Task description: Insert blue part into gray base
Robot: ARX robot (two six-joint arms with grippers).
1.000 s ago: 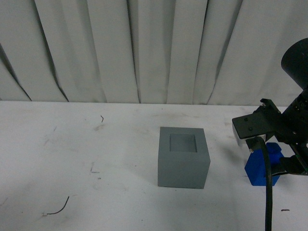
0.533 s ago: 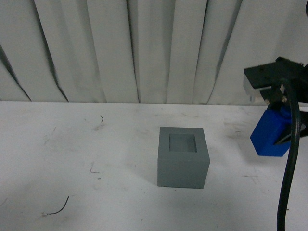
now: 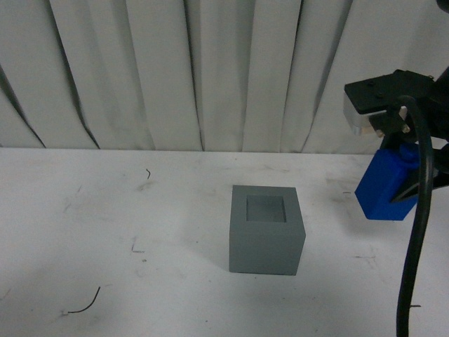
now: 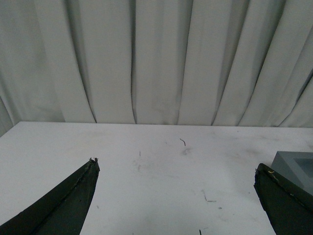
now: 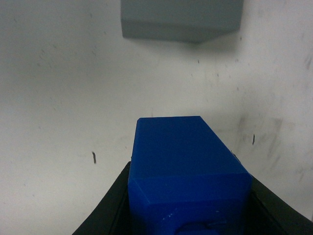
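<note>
Aloft, the blue part [image 3: 379, 191] was clamped between the fingers of the right gripper [image 3: 401, 184] and was held above the white table [image 3: 105, 210], to the right of the gray base [image 3: 267, 229] and apart from it. The base's square recess was turned upward. The left gripper [image 4: 176, 169] was spread wide, gripping nothing.

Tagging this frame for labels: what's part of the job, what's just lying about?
Job: blue part, gripped in right hand; gray base, nothing in it.
Lying about: black strand on table; curtain; left hand, open, holding nothing.
</note>
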